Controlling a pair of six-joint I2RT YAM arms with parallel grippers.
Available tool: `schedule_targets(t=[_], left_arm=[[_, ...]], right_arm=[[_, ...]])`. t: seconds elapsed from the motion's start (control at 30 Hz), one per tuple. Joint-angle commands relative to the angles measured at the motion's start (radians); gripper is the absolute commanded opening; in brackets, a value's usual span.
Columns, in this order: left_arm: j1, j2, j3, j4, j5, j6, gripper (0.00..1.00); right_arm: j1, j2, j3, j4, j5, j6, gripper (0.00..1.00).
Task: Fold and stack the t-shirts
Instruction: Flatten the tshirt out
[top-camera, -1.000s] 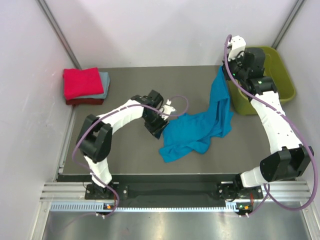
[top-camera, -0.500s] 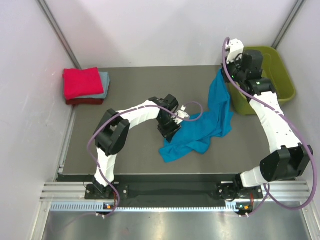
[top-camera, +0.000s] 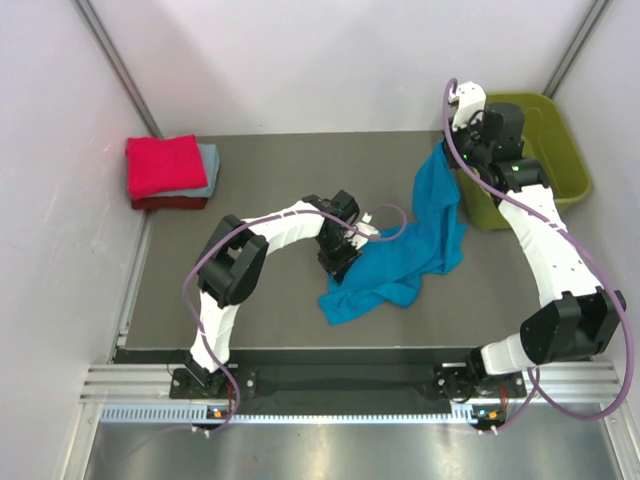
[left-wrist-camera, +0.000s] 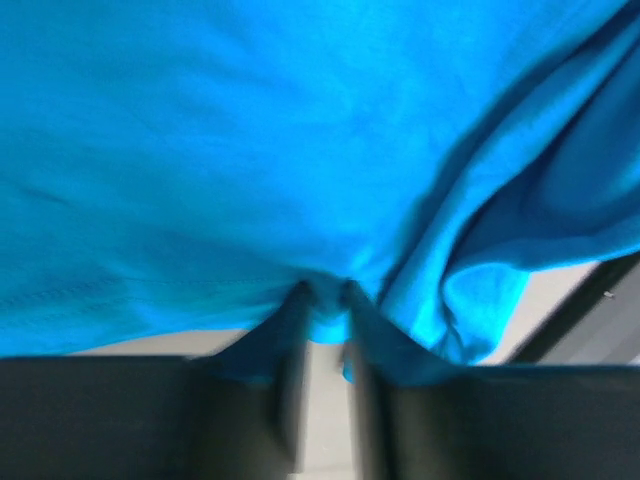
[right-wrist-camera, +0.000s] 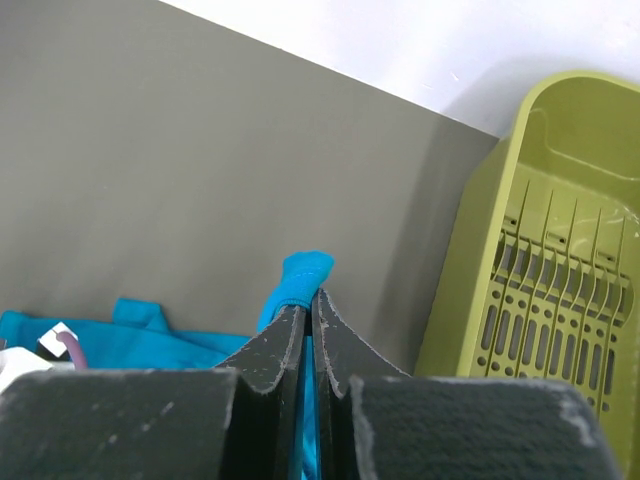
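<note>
- Right jaws pinch shut on a raised corner of the teal t-shirt (top-camera: 400, 255), beside the olive basket (top-camera: 572, 160).
- Left jaws, narrowly parted, grip its hem at the desk (top-camera: 270, 170).

Your left arm (top-camera: 270, 222) stretches low toward the left edge of the teal t-shirt (top-camera: 410, 250), elbow bent, and your left gripper (left-wrist-camera: 324, 300) is closing on the hem there. Your right arm (top-camera: 545, 240) rises tall at the t-shirt's far end, with your right gripper (right-wrist-camera: 312, 305) clamped on a lifted corner.
</note>
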Motion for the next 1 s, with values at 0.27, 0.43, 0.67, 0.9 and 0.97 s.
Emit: schedule_targets(t=[0.27, 0.43, 0.67, 0.9, 0.97], left_arm=[[0.001, -0.023, -0.042, 0.069, -0.070, -0.015, 0.00], [0.053, -0.161, 0.076, 0.003, -0.153, 0.009, 0.00], [0.137, -0.324, 0.286, -0.130, -0.288, 0.121, 0.00], [0.151, -0.437, 0.264, -0.199, -0.360, 0.130, 0.00], [0.151, -0.506, 0.240, -0.209, -0.360, 0.130, 0.00]], right_arm=[[0.004, 0.000, 0.041, 0.038, -0.006, 0.004, 0.00], [0.004, 0.004, 0.055, 0.048, -0.005, 0.006, 0.00], [0.006, 0.017, 0.120, 0.054, -0.005, 0.007, 0.00], [0.004, 0.004, 0.176, 0.051, -0.006, 0.016, 0.00], [0.004, -0.009, 0.184, 0.045, -0.014, 0.024, 0.00]])
